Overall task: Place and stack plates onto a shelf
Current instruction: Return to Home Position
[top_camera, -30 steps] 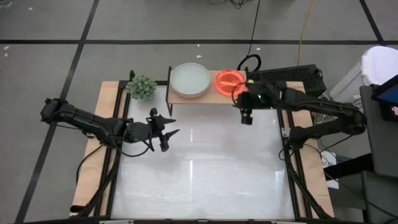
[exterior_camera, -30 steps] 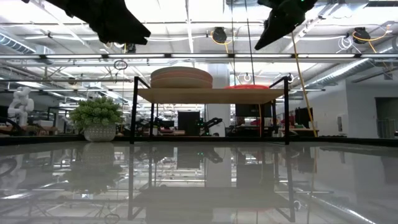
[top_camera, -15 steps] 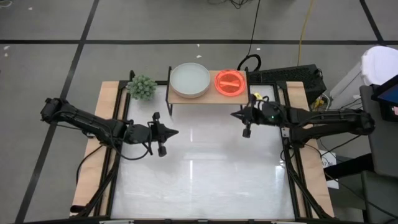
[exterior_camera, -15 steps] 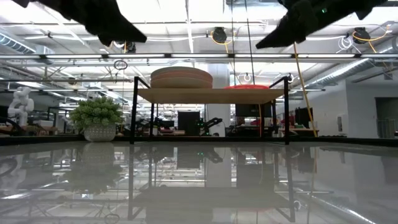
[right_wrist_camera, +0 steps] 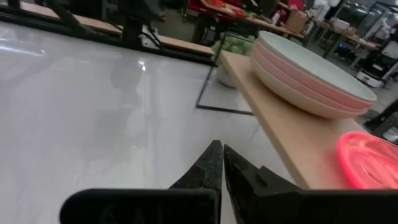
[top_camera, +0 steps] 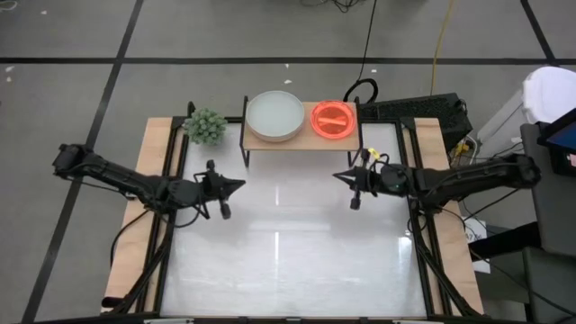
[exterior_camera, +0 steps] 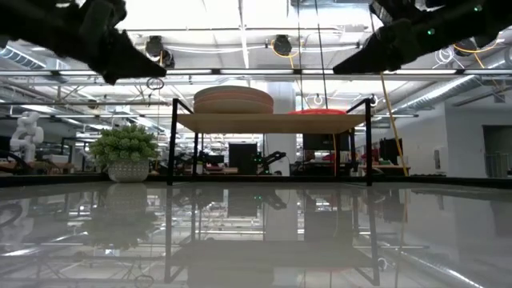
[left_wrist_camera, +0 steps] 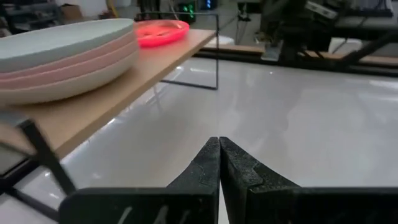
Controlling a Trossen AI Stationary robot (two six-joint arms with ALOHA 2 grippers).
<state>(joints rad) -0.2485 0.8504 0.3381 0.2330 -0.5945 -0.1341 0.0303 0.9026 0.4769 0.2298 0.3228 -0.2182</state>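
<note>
The shelf (top_camera: 301,141), a light-wood board on black legs, stands at the table's far edge. On its left end rests a stack of larger matte plates (top_camera: 275,115) (left_wrist_camera: 62,59) (right_wrist_camera: 311,71), pale grey-green on top, pink and beige below. On its right end lie the orange translucent plates (top_camera: 333,119) (right_wrist_camera: 372,160). My left gripper (top_camera: 241,184) (left_wrist_camera: 219,155) hovers shut over the table's left part, nearer than the shelf. My right gripper (top_camera: 336,175) (right_wrist_camera: 222,160) hovers shut at the right, just nearer than the shelf's right end. Neither holds anything.
A small potted green plant (top_camera: 205,126) stands left of the shelf at the far left corner. The white glossy tabletop (top_camera: 288,252) stretches nearer than both grippers. Cables and a dark box (top_camera: 414,108) lie beyond the far right corner.
Both grippers have shut, their fingers open a second ago. My left gripper has drawn back toward the table's left edge. My right gripper has come away from the orange plates toward the near side and turned from pointing down to lying level, pointing left.
</note>
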